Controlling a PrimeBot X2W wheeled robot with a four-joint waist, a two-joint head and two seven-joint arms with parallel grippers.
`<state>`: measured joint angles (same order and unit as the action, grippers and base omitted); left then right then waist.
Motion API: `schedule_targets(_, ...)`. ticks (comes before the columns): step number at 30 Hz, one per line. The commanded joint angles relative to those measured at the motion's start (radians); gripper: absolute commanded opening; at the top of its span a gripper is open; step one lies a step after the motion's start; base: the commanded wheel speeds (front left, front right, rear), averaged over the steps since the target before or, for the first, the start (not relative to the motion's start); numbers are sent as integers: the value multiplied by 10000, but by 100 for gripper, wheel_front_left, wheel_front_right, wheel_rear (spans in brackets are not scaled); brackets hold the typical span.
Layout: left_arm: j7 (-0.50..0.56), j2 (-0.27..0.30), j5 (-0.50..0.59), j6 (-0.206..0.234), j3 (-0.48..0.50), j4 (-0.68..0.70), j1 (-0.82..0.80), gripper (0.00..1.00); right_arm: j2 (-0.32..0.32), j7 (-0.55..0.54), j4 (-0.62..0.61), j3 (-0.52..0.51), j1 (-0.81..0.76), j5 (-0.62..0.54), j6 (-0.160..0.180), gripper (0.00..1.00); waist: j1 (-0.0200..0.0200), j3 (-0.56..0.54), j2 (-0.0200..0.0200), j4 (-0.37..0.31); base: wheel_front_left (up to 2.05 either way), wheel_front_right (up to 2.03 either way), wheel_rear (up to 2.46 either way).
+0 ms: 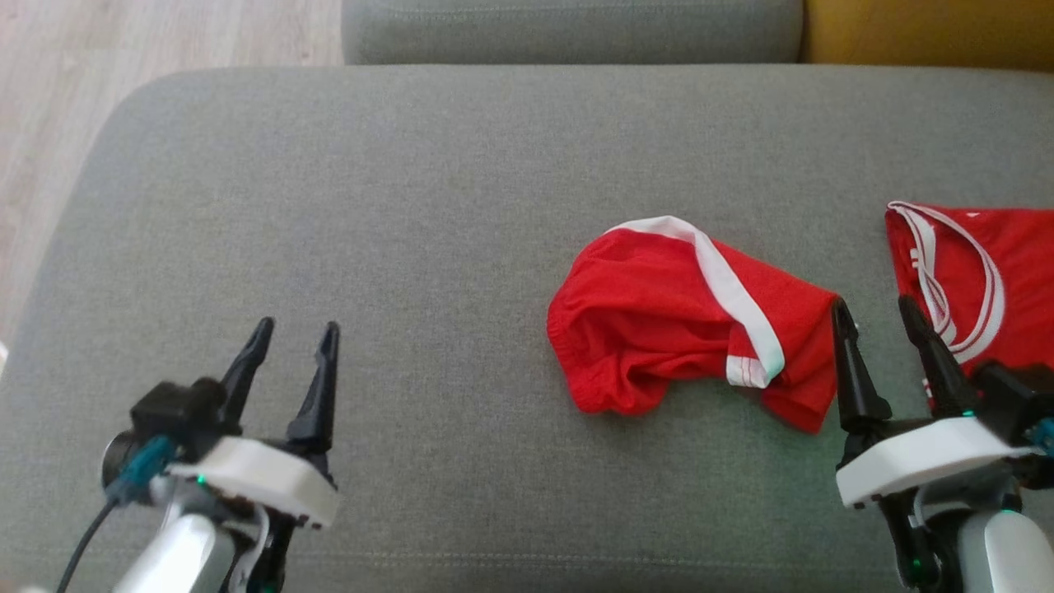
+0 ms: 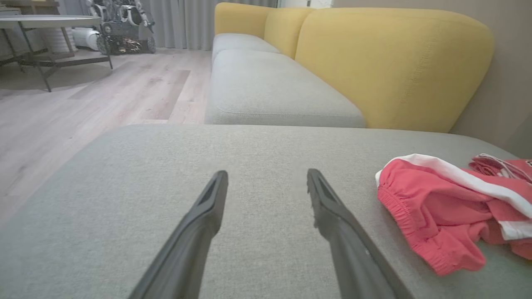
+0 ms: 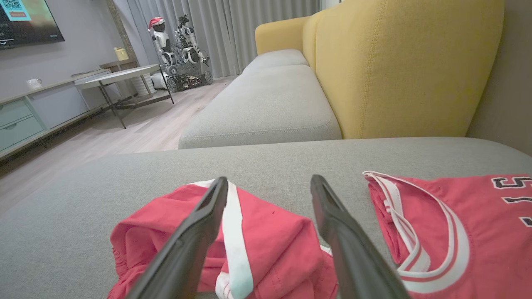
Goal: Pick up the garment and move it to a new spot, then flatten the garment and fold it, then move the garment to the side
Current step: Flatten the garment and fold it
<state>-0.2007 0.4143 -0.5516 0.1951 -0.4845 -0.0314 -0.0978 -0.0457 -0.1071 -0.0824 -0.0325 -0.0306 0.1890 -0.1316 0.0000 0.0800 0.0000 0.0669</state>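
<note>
Step one, pick-up, not yet begun. Shorts (image 1: 675, 321) crumpled right of centre on cushion (image 1: 370, 206), just beside right tool (image 1: 872, 302). Left tool (image 1: 298, 325) well apart. Both spread, empty. Next, probably: lower left tool onto bunched edge, pinch, lift clear of jersey (image 1: 988, 263).

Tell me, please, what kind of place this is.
Probably a living room, perhaps a staged one: a sofa with grey seats and yellow backs, a screen on the wall above a low cabinet, and long curtains by a wood floor.
</note>
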Motion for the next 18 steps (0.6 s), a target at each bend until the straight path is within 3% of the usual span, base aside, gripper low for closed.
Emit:
schedule_targets(1, 34, 109, -107, -111, 329, 265, -980, 100, -46, -2, -433, 276, 506, 79, 9, 100, 0, 123, 0, -74, 0, 0, 0)
schedule_targets(7, 778, -765, -426, -926, -253, -515, -2960, 100, -46, -5, -502, 400, 788, 168, 9, 100, 0, 720, 0, -425, 0, 0, 0)
schedule_targets(12, 1470, -1860, -806, -1770, -988, -1987, -4373, 100, -46, 62, -393, 559, 1023, 281, 9, 100, 0, 1140, 0, -854, 0, 0, 0)
schedule_targets(18, 2192, -2647, -1128, -2613, -1710, -4040, -5196, 100, -45, 195, -218, 720, 1177, 496, 9, 100, 0, 1413, 0, -1281, 0, 0, 0)
